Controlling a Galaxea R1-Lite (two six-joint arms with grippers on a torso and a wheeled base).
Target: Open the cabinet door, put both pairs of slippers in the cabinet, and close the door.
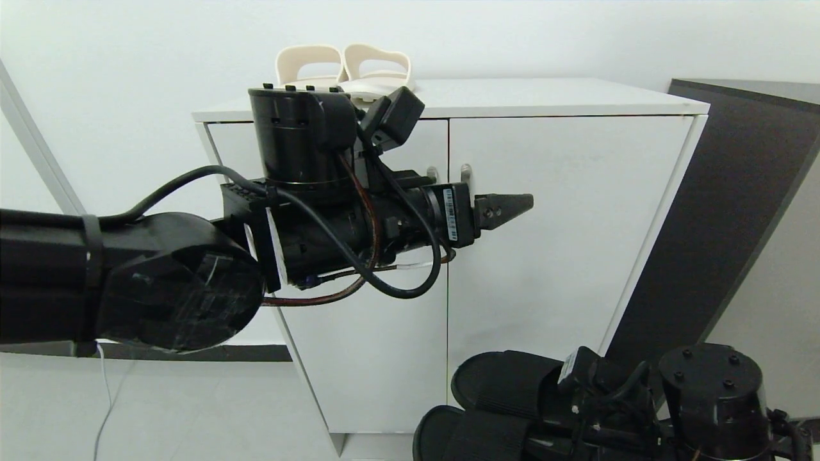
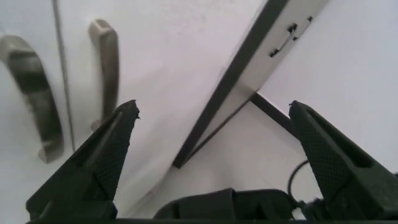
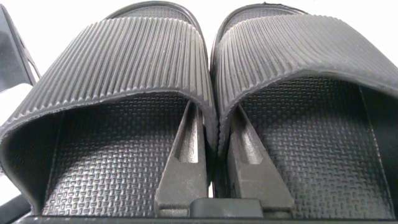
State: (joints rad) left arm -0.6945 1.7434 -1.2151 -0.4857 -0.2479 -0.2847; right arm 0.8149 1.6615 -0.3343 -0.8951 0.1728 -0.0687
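The white cabinet (image 1: 564,224) has both doors shut, with two metal handles (image 1: 466,173) side by side at the middle seam. A cream pair of slippers (image 1: 346,67) rests on its top. My left gripper (image 1: 519,206) hovers open in front of the right door, just below and to the right of the handles; the left wrist view shows its fingers (image 2: 106,155) spread wide near a handle (image 2: 107,59), touching nothing. Low at the right, my right gripper (image 3: 216,115) is shut on the black pair of slippers (image 1: 500,384), pinching their inner sides together (image 3: 124,62).
A dark grey panel (image 1: 737,224) leans along the cabinet's right side. A white wall stands behind and to the left, with a dark baseboard strip (image 1: 211,352) low on it. My left arm crosses in front of the left door (image 1: 359,333).
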